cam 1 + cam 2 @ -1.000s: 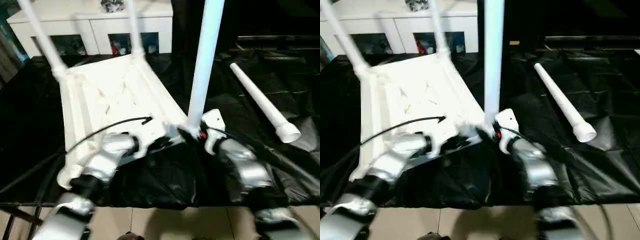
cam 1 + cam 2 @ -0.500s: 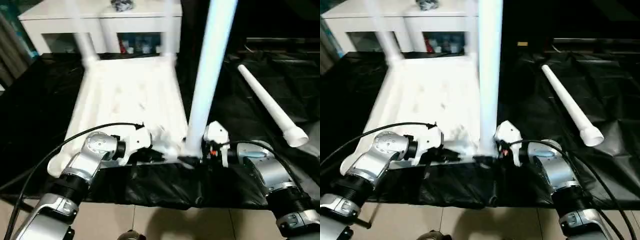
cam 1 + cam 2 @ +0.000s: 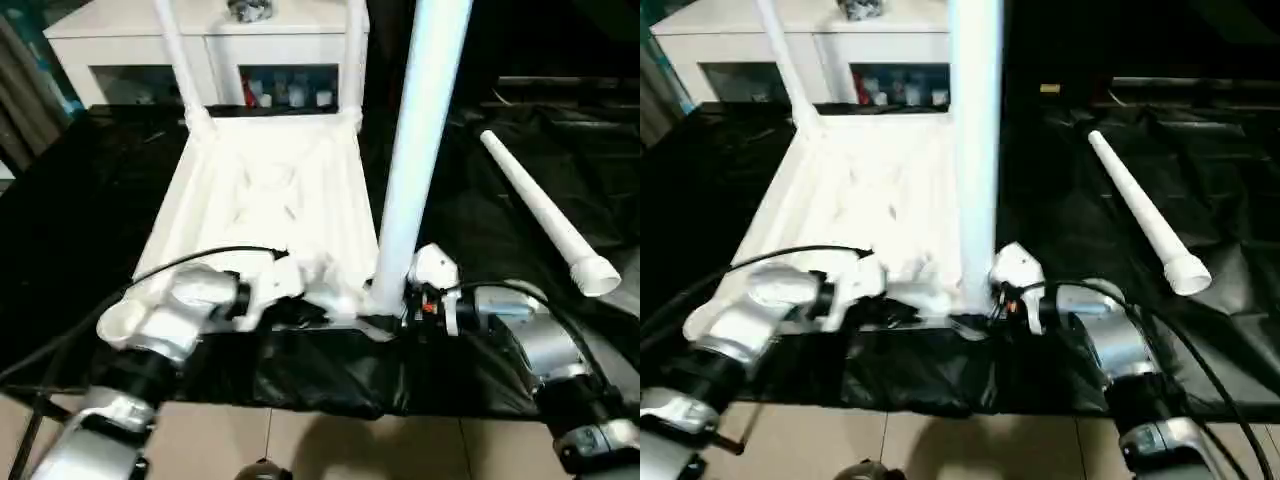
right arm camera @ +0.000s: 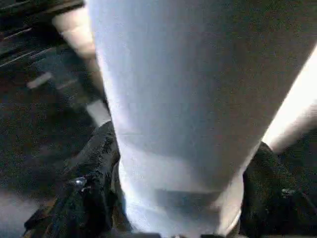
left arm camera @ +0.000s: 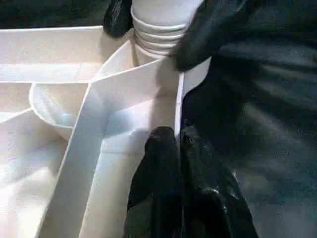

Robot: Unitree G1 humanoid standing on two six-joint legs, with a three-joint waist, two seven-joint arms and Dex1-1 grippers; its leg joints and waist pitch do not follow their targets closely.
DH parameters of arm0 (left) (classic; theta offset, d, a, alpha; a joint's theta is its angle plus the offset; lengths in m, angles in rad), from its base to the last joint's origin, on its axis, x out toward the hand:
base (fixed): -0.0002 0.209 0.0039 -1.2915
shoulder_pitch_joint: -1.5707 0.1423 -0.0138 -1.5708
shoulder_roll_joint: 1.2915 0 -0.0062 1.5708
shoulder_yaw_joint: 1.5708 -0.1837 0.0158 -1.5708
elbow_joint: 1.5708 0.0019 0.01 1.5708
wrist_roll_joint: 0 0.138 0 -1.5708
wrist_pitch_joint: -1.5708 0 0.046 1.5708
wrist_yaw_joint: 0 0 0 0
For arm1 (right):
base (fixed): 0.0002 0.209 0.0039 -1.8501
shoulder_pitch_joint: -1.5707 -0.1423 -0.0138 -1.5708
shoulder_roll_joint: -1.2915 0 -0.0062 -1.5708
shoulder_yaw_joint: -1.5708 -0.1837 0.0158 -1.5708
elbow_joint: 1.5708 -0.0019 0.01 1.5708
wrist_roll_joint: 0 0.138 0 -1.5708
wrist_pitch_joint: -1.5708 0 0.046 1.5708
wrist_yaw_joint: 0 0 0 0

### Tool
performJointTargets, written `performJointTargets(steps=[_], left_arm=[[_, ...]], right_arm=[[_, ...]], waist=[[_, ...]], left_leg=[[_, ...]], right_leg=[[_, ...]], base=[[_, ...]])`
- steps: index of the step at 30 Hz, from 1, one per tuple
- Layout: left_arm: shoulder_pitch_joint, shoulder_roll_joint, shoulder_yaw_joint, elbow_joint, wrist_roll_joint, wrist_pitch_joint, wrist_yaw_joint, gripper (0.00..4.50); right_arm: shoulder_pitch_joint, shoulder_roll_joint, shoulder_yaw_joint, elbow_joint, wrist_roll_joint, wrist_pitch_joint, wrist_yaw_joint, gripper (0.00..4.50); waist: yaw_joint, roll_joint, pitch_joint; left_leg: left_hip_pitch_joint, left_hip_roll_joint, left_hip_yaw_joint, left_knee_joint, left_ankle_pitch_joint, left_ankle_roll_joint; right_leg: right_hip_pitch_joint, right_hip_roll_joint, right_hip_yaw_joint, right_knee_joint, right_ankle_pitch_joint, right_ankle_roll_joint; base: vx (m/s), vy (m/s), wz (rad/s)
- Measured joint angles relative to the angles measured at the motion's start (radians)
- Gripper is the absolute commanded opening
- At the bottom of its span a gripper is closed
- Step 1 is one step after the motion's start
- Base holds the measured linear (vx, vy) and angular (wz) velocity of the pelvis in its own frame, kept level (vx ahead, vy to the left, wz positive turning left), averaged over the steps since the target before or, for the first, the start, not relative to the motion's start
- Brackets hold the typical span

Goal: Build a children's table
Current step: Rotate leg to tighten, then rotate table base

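The right gripper (image 4: 171, 198) has its two black fingers (image 4: 86, 193) spread around the base of an upright white leg (image 3: 420, 140), one finger on each side of the tube; in the left wrist view those same fingers flank the leg's ribbed end where it enters the corner socket (image 5: 148, 54). This leg stands at the near right corner of the table top (image 3: 270, 200), which lies upside down with its ribbed underside facing up on the black-draped table (image 3: 80, 200). The left gripper (image 5: 171, 148) has its fingers pressed together, tips resting against the near edge wall of the top just beside that socket, with that thin wall pinched between them. Both silver forearms reach in from the near side, the left forearm (image 3: 175, 310) lying over the near left part of the top and the right forearm (image 3: 520, 335) over the black cloth. Two more legs stand upright in the far corners of the top, the far left leg (image 3: 180, 55) leaning slightly and the far right leg (image 3: 352, 60) straighter. A fourth leg, the loose leg (image 3: 545, 215), lies flat on the cloth to the right, well apart from the top, its flared end pointing near and right. Beyond the table stands a white cabinet (image 3: 200, 50) with glass doors.
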Motion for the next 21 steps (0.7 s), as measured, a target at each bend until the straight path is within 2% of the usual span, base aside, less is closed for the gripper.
performJointTargets(steps=[3,6,10,11,12,15,17,21], left_arm=[[-0.004,-0.068,0.002,0.003,0.029,0.05,0.122,0.0],[-0.007,-0.111,-0.001,0.003,0.048,0.08,0.199,0.0],[-0.038,-0.178,-0.003,0.034,0.082,0.121,0.311,0.0],[-0.041,-0.193,-0.003,0.041,0.084,0.128,0.331,0.0],[-0.042,-0.21,-0.003,0.047,0.084,0.132,0.355,0.0],[-0.049,-0.213,0.004,0.062,0.085,0.13,0.384,0.0],[-0.053,-0.211,0.008,0.071,0.085,0.127,0.397,0.0],[-0.054,-0.202,0.008,0.073,0.085,0.113,0.398,0.0]], right_arm=[[-0.006,0.073,-0.053,0.027,-0.022,0.014,-0.216,2.75],[-0.015,0.124,-0.078,0.039,-0.034,0.023,-0.366,2.74],[-0.052,0.177,-0.112,0.082,-0.066,0.024,-0.548,2.74],[-0.055,0.181,-0.121,0.088,-0.068,0.023,-0.571,3.09],[-0.057,0.184,-0.129,0.092,-0.069,0.021,-0.592,3.09],[-0.056,0.2,-0.133,0.091,-0.066,0.015,-0.598,3.54],[-0.052,0.21,-0.133,0.087,-0.063,0.011,-0.598,3.73],[-0.052,0.213,-0.127,0.085,-0.066,0.005,-0.601,4.04]], waist=[[-0.019,0.001,0.0],[-0.032,0.004,-0.001],[-0.038,0.015,-0.004],[-0.038,0.018,-0.005],[-0.038,0.022,-0.007],[-0.046,0.028,-0.01],[-0.057,0.03,-0.01],[-0.062,0.03,-0.01]], left_leg=[[0.005,0.0,0.0,0.0,0.0,0.0],[0.006,-0.001,0.0,-0.001,0.0,0.0],[0.004,-0.002,-0.002,-0.001,0.0,0.0],[0.003,-0.002,-0.002,-0.001,0.0,0.0],[0.002,-0.002,-0.002,-0.001,-0.001,0.0],[0.0,-0.002,-0.002,-0.003,-0.001,0.0],[0.0,-0.002,-0.002,-0.004,-0.001,0.0],[-0.001,-0.002,-0.003,-0.004,-0.001,0.0]], right_leg=[[0.005,0.0,0.0,-0.003,-0.001,0.001],[0.007,0.0,0.0,-0.004,-0.001,0.001],[0.007,0.0,0.0,-0.006,-0.001,0.001],[0.007,0.0,0.0,-0.006,-0.001,0.002],[0.008,0.0,0.0,-0.007,-0.002,0.003],[0.008,0.0,0.0,-0.01,-0.001,0.003],[0.007,0.0,-0.001,-0.01,-0.001,0.003],[0.007,0.0,-0.002,-0.01,-0.001,0.003]], base=[[0.0,0.0,0.0],[0.0,0.0,0.0],[0.0,0.0,0.0],[0.0,0.0,0.0],[0.0,0.0,0.0],[0.0,0.0,0.0],[0.0,0.0,0.0],[0.0,0.0,0.0]])
